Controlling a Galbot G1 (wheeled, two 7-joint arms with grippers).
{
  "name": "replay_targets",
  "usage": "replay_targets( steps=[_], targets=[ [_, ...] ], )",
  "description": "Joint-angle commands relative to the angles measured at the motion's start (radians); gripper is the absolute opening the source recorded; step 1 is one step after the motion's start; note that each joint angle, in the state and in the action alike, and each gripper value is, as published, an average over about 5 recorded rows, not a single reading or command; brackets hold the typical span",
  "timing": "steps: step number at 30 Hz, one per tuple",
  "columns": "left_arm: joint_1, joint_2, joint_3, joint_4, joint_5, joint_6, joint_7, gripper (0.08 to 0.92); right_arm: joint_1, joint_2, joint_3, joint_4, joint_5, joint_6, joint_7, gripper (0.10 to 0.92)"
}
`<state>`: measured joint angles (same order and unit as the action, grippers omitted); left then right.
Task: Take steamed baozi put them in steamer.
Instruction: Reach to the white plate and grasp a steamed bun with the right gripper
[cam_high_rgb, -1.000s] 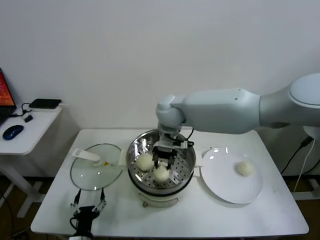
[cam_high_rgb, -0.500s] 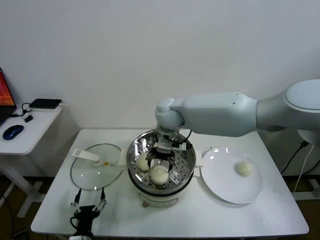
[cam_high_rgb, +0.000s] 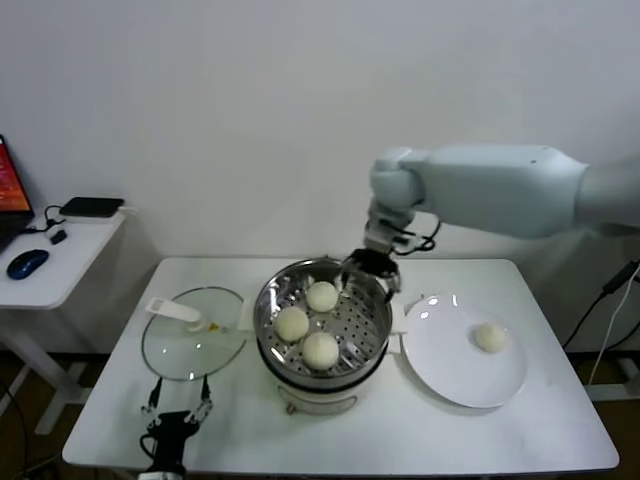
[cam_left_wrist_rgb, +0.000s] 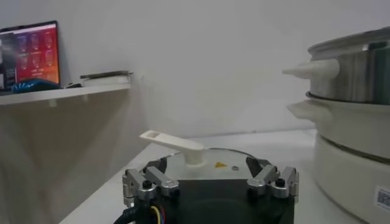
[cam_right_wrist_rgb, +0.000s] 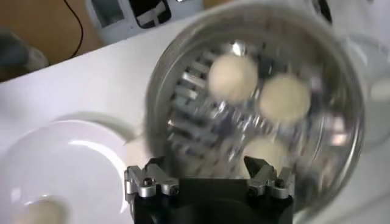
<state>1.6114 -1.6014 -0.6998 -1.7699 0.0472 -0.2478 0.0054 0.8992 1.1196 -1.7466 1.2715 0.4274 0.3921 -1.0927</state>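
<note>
While the right pincer hangs over the back right rim of the steamer, its jaws are apart and hold nothing. Just under it and a bit to the left, three steamed baozi sit on the holey tray inside the steamer, which stands in the middle of the bench. One bun is near the back of the tray, one is on the left, and one is at the front.

One more bun waits alone on the white plate, close to the right edge of the bench. So three buns look done and one is left. I think the arm is between buns now. The next move should take the pincer over to the plate, down around that last bun, and close on it softly so it does not get squashed.

The left pincer rests at the front left corner, jaws apart, near the glass lid.
</note>
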Motion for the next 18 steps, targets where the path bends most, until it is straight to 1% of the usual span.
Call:
replay_targets(
  steps=[1, 5, 9, 13, 18],
  targets=[
    [-0.004, -0.003, 0.007, 0.006, 0.006, -0.001, 0.002, 0.823, 0.18, -0.256, -0.377, -0.013, 0.259, -0.287, 0.053, 0.823],
    [-0.006, -0.004, 0.01, 0.008, 0.007, -0.002, 0.004, 0.823, 0.147, -0.351, -0.407, 0.053, 0.277, -0.413, 0.118, 0.823],
    [-0.006, -0.003, 0.008, 0.014, 0.008, -0.004, 0.004, 0.823, 0.057, -0.426, -0.36, 0.075, 0.201, -0.499, 0.194, 0.823],
    [-0.005, -0.002, 0.006, 0.02, 0.009, -0.007, 0.003, 0.823, -0.053, -0.474, -0.273, 0.048, 0.114, -0.542, 0.242, 0.823],
    [-0.002, -0.002, 0.007, 0.023, 0.017, -0.01, 0.003, 0.823, -0.18, -0.483, -0.16, -0.018, 0.02, -0.552, 0.253, 0.823]
  ],
)
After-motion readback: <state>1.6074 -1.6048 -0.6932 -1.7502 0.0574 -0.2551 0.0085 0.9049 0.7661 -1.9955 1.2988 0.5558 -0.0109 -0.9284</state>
